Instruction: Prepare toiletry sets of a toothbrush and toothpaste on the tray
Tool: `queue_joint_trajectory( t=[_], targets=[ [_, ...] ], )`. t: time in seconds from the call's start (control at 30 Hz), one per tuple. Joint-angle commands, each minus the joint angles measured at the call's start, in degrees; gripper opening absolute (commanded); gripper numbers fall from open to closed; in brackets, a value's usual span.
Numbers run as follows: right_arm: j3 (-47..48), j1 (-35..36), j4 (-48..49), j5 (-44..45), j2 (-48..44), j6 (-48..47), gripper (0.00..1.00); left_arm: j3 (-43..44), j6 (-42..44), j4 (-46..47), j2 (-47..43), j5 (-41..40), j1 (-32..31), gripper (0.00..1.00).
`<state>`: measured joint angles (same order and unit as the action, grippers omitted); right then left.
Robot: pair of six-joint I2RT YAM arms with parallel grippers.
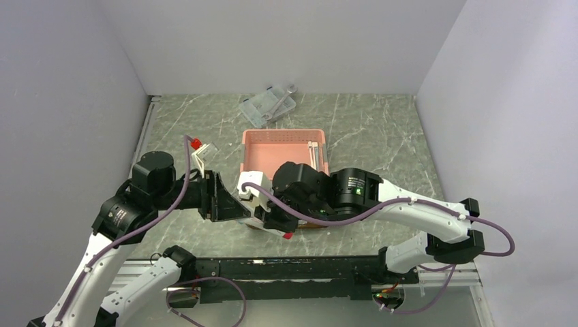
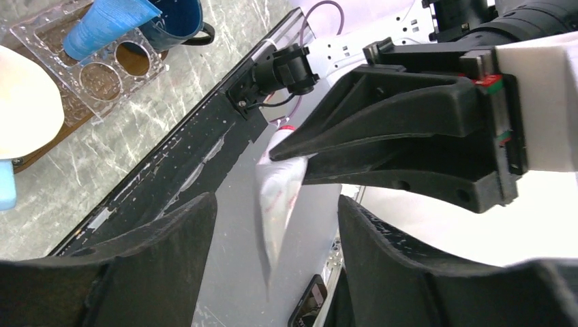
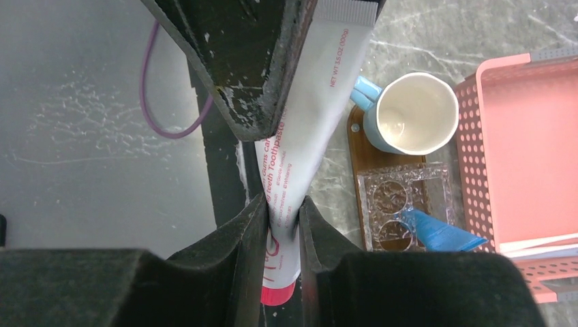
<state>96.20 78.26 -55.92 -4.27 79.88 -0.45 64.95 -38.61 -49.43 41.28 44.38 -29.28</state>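
My right gripper (image 3: 281,204) is shut on a white toothpaste tube (image 3: 320,102) just above its red cap, which points down. It holds the tube (image 1: 283,234) over the table's near edge. My left gripper (image 2: 275,199) is open, its fingers on either side of the tube's flat crimped end (image 2: 279,184), with a gap on both sides. The dark-brown tray (image 3: 368,160) carries a pale mug (image 3: 412,112) and a clear holder (image 3: 395,204) with a blue tube (image 3: 443,235) standing in it. Slim white sticks, likely toothbrushes (image 1: 312,153), lie in the pink basket (image 1: 283,139).
A dark blue mug (image 2: 178,17) stands beyond the clear holder (image 2: 102,75). A clear plastic box (image 1: 268,103) sits at the back of the table. The black base rail (image 1: 286,269) runs below both grippers. Both arms meet in front of the basket.
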Motion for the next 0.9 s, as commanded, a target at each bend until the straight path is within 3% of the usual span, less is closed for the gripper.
queue_joint_trajectory(
  t=[0.0,0.27,0.43,0.73,0.87],
  targets=[
    [3.01,0.79,-0.07,3.47,-0.34,-0.65,0.24,0.15,0.25,0.63,-0.86,2.26,0.27,0.67],
    [3.29,1.09,-0.25,4.15,0.01,0.1,0.23,-0.58,1.02,-0.2,-1.72,3.21,0.23,0.56],
    [3.49,1.48,-0.38,4.1,0.25,0.24,0.24,-1.34,1.4,-0.08,-1.9,3.29,0.22,0.43],
    [3.49,2.56,-0.54,4.16,1.0,0.36,0.23,-2.17,1.39,1.02,-1.73,3.04,0.27,0.37],
    [2.85,2.78,-0.12,4.12,0.86,0.36,0.23,-2.67,1.23,1.45,-1.73,3.03,0.25,0.23]
  ],
)
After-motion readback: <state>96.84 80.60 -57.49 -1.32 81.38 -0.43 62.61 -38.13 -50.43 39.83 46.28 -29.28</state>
